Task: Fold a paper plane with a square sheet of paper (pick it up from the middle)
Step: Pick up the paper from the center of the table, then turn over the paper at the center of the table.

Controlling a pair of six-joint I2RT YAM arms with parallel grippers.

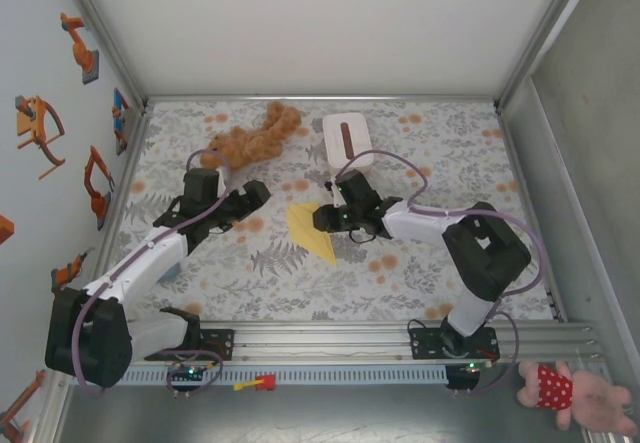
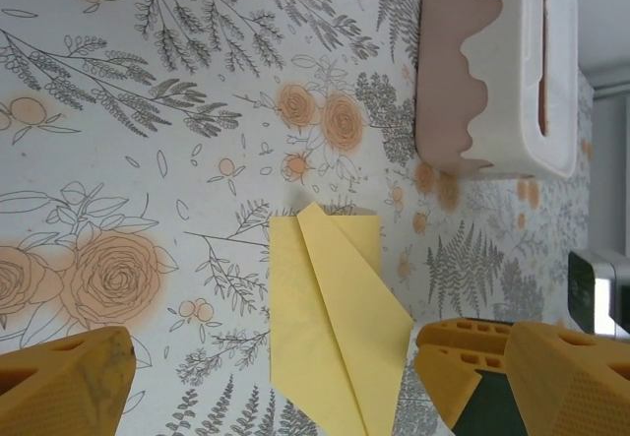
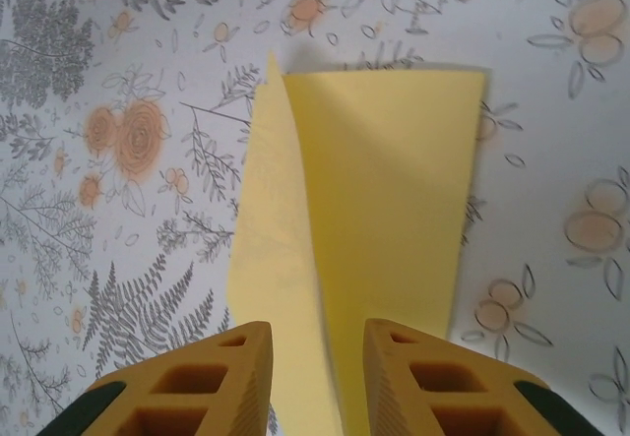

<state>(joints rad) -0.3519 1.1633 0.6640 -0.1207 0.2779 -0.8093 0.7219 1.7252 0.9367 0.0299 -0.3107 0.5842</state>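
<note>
The square sheet of paper is folded into a slim pointed dart, the yellow paper plane (image 1: 311, 229), lying mid-table on the floral cloth. My right gripper (image 1: 322, 219) is over its right edge. In the right wrist view the paper plane (image 3: 394, 190) has a raised centre crease running back between the fingertips (image 3: 246, 362), and my right gripper (image 3: 317, 357) is closing, its jaws a little apart on either side of the crease. My left gripper (image 1: 257, 196) stands wide open to the left of the plane, apart from it. From the left wrist, the plane (image 2: 325, 328) lies ahead between the spread fingers (image 2: 69, 382).
A white box with a brown slot (image 1: 347, 138) stands behind the plane, also in the left wrist view as the white box (image 2: 502, 72). A brown plush toy (image 1: 255, 141) lies at the back left. A pink plush (image 1: 575, 393) rests off the table at the near right.
</note>
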